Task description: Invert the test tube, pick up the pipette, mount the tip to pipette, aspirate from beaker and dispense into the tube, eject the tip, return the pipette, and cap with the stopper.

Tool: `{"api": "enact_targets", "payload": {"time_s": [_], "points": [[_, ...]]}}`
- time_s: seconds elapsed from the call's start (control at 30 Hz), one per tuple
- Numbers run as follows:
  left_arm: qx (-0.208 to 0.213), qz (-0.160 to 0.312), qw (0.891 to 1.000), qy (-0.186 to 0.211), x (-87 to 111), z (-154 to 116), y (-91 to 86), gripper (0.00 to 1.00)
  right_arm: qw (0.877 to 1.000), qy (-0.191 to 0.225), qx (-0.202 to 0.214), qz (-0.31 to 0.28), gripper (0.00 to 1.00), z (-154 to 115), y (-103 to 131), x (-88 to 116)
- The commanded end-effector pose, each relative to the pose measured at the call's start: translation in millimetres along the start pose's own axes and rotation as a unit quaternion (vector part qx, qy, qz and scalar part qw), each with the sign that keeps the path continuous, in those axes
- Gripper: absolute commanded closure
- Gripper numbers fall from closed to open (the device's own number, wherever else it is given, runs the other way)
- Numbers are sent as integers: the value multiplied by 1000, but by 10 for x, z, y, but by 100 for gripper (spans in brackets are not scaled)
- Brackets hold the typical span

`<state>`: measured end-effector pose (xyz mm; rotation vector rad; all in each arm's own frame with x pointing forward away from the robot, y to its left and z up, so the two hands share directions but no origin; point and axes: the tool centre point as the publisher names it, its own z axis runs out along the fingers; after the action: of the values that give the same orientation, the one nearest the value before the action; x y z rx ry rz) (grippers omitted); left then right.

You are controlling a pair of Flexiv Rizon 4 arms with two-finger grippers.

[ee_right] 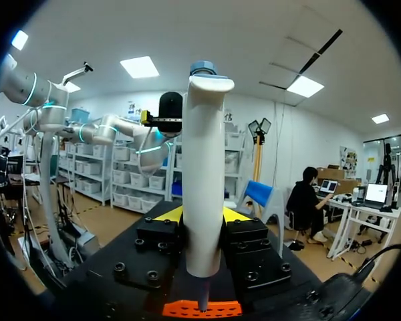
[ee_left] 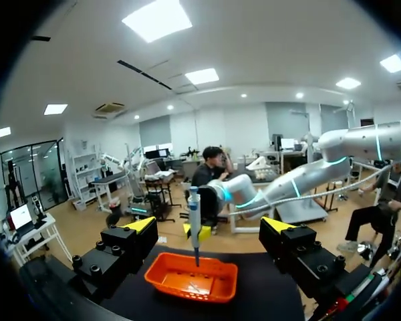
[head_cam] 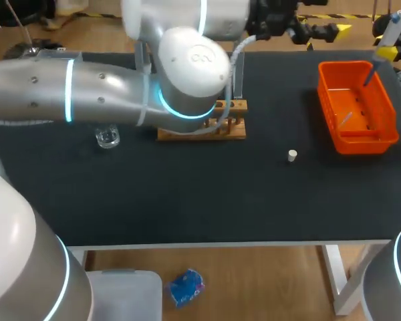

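Right wrist view: pipette (ee_right: 204,180) is being clamped at its body by the right gripper (ee_right: 202,217) over the orange tray (ee_right: 200,309), surface's far-right corner; judged light, stiff, slippery. Left gripper (ee_left: 207,231) is being held open.

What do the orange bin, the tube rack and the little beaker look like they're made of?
Orange bin: likely plastic, with glossy, evenly coloured walls.
Tube rack: wood, by its tan, matt look.
Beaker: clear and glinting, probably glass, though clear plastic is possible.
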<state>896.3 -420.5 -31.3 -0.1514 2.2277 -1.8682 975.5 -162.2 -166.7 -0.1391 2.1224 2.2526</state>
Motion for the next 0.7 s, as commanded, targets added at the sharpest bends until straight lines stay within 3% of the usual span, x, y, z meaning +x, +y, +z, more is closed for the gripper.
{"api": "enact_targets", "payload": {"time_s": [0.03,0.3,0.7], "points": [[66,-9,998,-20,56,-583,124,0,1000,-2,18,-8,100,229,85,59],[69,-10,996,-58,92,-1148,271,0,998,-11,49,-31,100,703,244,265],[92,-18,995,-37,155,-1653,522,0,997,1,50,-59,100,1367,304,643]]}}
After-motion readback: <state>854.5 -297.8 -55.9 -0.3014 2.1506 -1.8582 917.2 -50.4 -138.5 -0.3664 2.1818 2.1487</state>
